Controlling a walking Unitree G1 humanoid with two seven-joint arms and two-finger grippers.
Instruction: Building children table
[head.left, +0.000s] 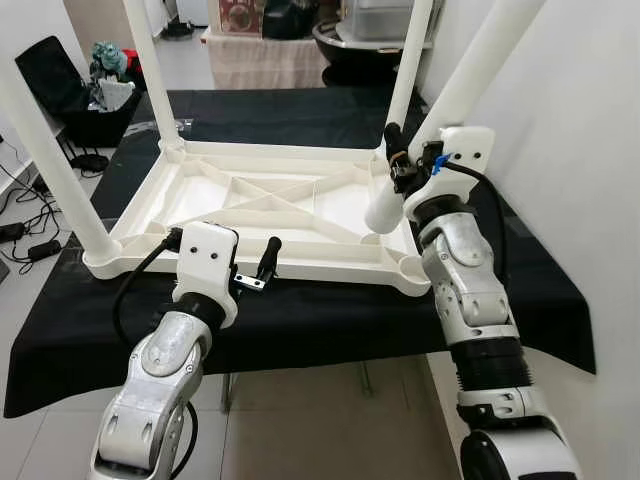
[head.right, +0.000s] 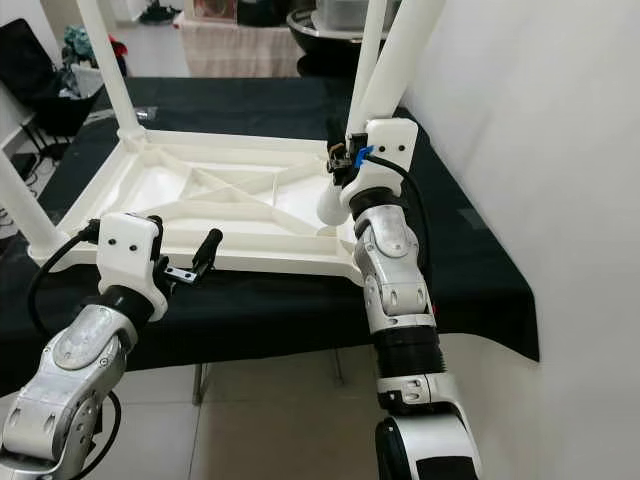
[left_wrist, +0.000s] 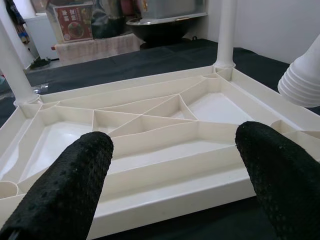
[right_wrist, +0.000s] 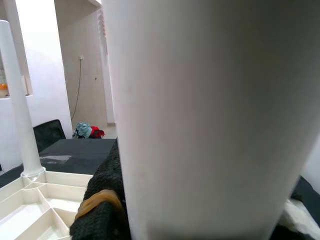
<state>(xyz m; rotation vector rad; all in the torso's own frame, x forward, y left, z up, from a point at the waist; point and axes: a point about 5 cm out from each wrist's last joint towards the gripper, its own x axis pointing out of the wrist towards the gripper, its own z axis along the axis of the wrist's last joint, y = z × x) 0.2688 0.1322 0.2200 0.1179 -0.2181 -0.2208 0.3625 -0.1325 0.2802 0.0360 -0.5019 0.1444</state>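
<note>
A white children's table top (head.left: 330, 268) lies upside down on the black-covered table (head.left: 300, 325). Three white legs stand upright in its corners: near left (head.left: 50, 150), far left (head.left: 150, 70) and far right (head.left: 410, 60). My right gripper (head.left: 400, 165) is shut on a fourth leg (head.left: 470, 70), which is tilted. Its ribbed lower end (head.left: 382, 212) hangs just above the top, near the near-right corner socket (head.left: 412, 268). My left gripper (left_wrist: 175, 180) is open and holds nothing. It hovers at the front rim, and its black fingers (left_wrist: 65, 185) stand wide apart.
A white wall (head.left: 580, 150) runs close along the right side. On the floor at the left are a black chair with clothes (head.left: 75, 95) and cables (head.left: 30, 225). A low cloth-draped stand (head.left: 260, 50) is behind the table. Tiled floor (head.left: 300, 430) lies in front.
</note>
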